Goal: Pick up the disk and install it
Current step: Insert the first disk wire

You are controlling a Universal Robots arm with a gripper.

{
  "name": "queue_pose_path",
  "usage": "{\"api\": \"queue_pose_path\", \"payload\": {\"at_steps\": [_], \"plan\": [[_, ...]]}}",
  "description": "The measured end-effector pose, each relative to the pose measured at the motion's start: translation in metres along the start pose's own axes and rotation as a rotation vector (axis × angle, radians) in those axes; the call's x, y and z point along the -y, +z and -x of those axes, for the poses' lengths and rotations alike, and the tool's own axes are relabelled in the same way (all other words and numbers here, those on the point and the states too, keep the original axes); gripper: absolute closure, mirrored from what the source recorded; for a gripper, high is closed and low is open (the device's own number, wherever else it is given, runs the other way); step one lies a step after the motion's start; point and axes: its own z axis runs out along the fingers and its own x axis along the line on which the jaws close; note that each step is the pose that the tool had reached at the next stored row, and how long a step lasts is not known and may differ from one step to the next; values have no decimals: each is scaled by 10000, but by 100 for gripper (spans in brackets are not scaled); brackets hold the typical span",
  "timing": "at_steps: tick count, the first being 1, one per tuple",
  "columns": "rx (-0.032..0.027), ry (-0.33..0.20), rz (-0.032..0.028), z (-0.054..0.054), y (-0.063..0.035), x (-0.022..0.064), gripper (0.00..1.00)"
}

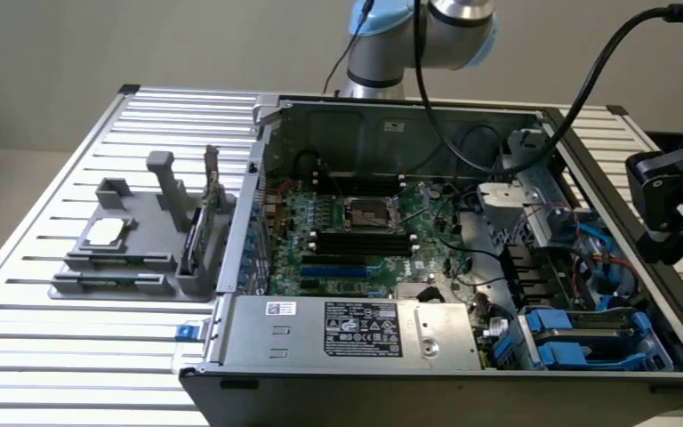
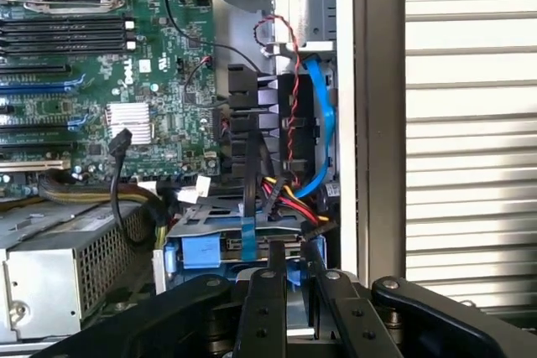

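Step in hand, as judged: positioning over the drive bay. The black gripper (image 2: 294, 247) hangs above the corner of the open grey metal computer case (image 1: 242, 233). Its fingers (image 2: 267, 299) stand slightly parted, with nothing pinched between them.

The disk (image 2: 201, 253), a flat drive in a thin blue plastic carrier, lies in the bay just beyond the fingertips and apart from them. Only the blue carrier edge and a strip of grey metal show; the label face is hidden.

A bundle of red, yellow and black wires (image 2: 285, 194) and a curved blue flat cable (image 2: 323, 123) lie further beyond the fingertips, close past the bay.

Judgement: any grip calls for both fingers to straddle the carrier rim squarely, clear of the wires, which could snag.
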Motion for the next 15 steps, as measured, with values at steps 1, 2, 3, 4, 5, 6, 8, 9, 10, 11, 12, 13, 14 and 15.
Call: {"api": "queue_pose_path", "payload": {"at_steps": [1, 2, 3, 4, 5, 6, 8, 9, 10, 11, 12, 13, 14, 15], "plan": [[2, 49, -32, 16, 7, -1, 78], [4, 103, -68, 32, 15, -2, 78], [4, 175, -92, 41, 24, -3, 78], [4, 278, -103, 44, 35, -3, 78], [3, 410, -110, 44, 48, -3, 78], [1, 557, -115, 43, 62, -3, 78], [-2, 883, -128, 43, 91, -3, 78], [-3, 1061, -135, 42, 108, -3, 78], [-5, 1241, -142, 42, 124, -3, 78], [-7, 1421, -149, 41, 140, -3, 78], [-8, 1600, -156, 40, 157, -3, 78], [-10, 1786, -162, 40, 175, -3, 78], [-12, 1965, -168, 39, 192, -4, 78], [-13, 2146, -176, 39, 208, -4, 78]]}}
